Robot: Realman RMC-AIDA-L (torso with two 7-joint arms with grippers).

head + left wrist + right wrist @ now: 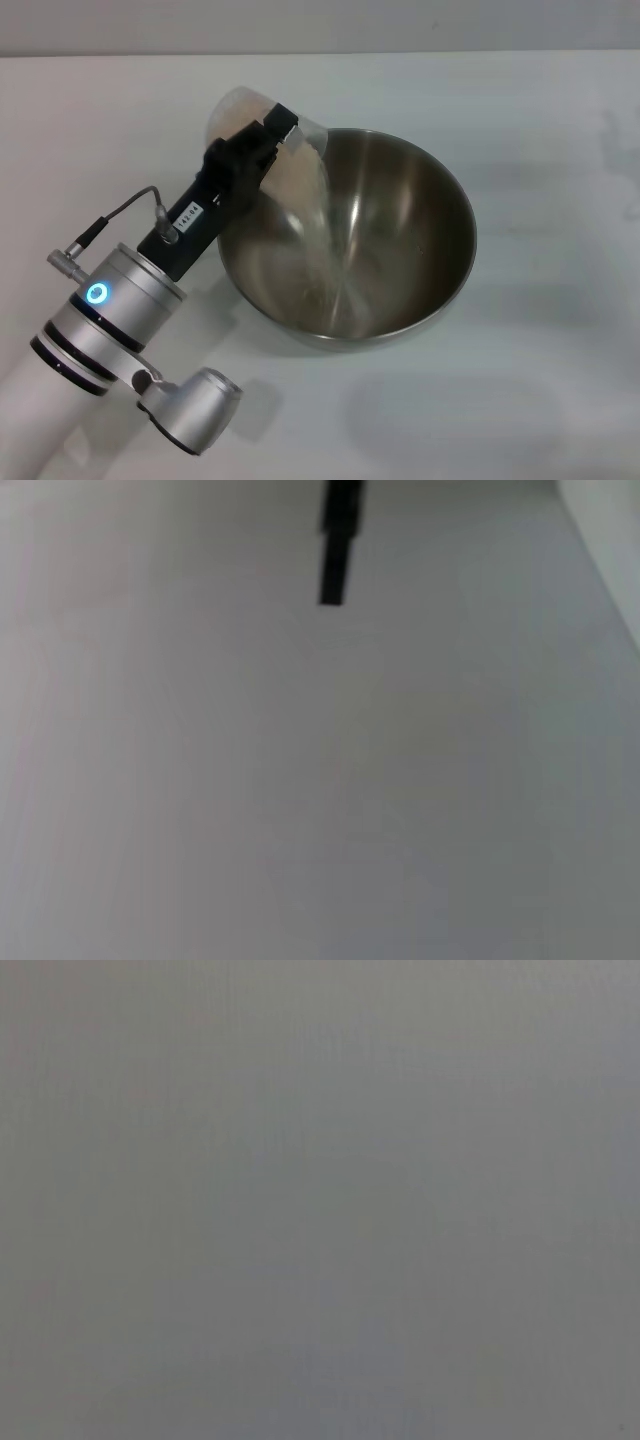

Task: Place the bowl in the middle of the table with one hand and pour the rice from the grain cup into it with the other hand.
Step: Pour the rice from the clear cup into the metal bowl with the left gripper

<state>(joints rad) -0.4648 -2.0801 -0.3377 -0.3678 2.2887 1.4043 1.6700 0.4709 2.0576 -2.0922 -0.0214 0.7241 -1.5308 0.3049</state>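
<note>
The steel bowl (400,235) stands on the white table (540,400) near the middle of the head view. My left gripper (262,140) is shut on the clear grain cup (258,112) and holds it tipped over the bowl's left rim. Rice (330,250) streams from the cup's mouth down into the bowl. Some rice still shows inside the cup. The left wrist view shows only blurred white surface and a dark finger (337,550). The right gripper is out of view; the right wrist view is plain grey.
The left arm (120,320) crosses the lower left of the table. White tabletop lies around the bowl on all sides, with a pale wall edge at the back.
</note>
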